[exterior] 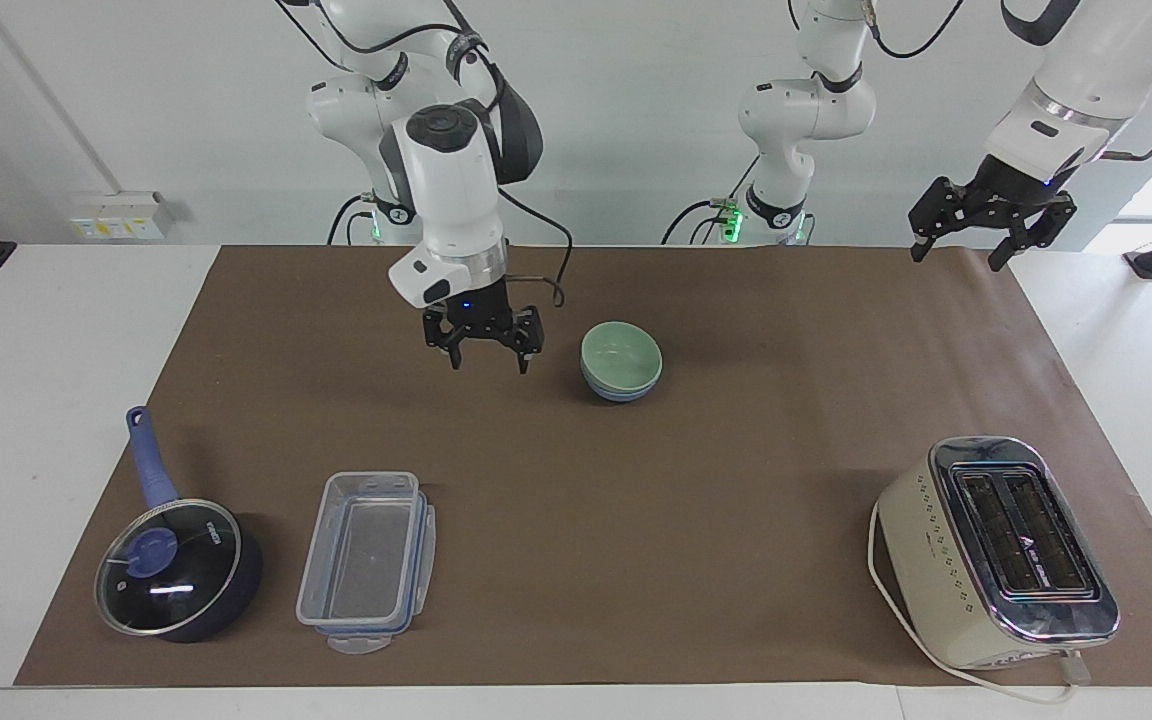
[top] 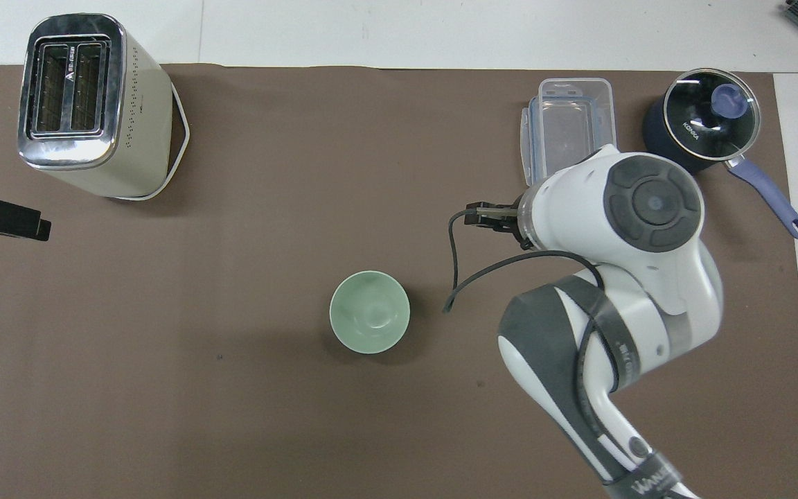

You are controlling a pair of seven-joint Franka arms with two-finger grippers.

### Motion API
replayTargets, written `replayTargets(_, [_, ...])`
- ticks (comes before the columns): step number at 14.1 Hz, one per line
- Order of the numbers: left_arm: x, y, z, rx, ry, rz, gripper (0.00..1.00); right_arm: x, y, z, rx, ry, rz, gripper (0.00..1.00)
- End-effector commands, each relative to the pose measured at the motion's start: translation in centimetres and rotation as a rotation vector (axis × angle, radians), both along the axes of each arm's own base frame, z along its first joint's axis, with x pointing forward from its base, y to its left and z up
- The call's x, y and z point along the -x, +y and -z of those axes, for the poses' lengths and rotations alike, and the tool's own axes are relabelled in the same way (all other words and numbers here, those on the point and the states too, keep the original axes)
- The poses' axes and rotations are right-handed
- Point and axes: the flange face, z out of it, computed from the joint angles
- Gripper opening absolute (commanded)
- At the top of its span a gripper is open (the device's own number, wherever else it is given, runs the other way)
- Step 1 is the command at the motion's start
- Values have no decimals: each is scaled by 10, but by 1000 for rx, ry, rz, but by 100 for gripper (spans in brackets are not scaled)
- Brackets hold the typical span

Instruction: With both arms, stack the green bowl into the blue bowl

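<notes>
The pale green bowl (exterior: pixel 621 352) sits nested in the blue bowl (exterior: pixel 620 393), of which only a thin band shows under it. Both stand mid-mat; from above only the green bowl (top: pixel 370 321) shows. My right gripper (exterior: pixel 489 362) hangs open and empty over bare mat beside the bowls, toward the right arm's end, clear of them. In the overhead view its wrist hides most of it. My left gripper (exterior: pixel 966 250) waits open in the air over the mat at the left arm's end, and it shows at the overhead view's edge (top: pixel 1 217).
A cream toaster (exterior: pixel 996 545) stands at the left arm's end, farther from the robots than the bowls. A clear plastic container (exterior: pixel 366 560) and a lidded dark blue saucepan (exterior: pixel 176 570) stand at the right arm's end, also farther out.
</notes>
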Motion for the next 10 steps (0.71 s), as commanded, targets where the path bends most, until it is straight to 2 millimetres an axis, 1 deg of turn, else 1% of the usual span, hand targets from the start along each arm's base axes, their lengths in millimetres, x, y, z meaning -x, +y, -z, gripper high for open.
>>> replayTargets(1, [3, 3, -6, -18, 1, 6, 100, 13, -23, -49, 20, -35, 14, 100])
replayTargets(2, [3, 3, -6, -18, 3, 6, 100, 20, -27, -64, 10, -39, 24, 100])
replayTargets(3, [3, 3, -6, -18, 1, 6, 100, 27, -38, -82, 5, -50, 45, 100])
replayTargets(4, [3, 3, -6, -18, 1, 6, 100, 33, -49, -96, 7, -54, 61, 100])
replayTargets(6, [3, 3, -6, -18, 1, 6, 100, 44, -60, -115, 9, -62, 79, 100])
replayTargets(7, [3, 3, -6, -18, 3, 6, 100, 47, -71, -121, 10, -59, 97, 100])
replayTargets(8, [4, 2, -6, -18, 3, 7, 100, 49, -84, -133, 8, -65, 118, 100])
replayTargets(9, [4, 2, -5, -19, 4, 7, 100, 51, -101, -150, 7, -63, 142, 100])
replayTargets(10, [4, 2, -5, -19, 4, 7, 100, 53, -115, -162, 14, -43, 147, 100])
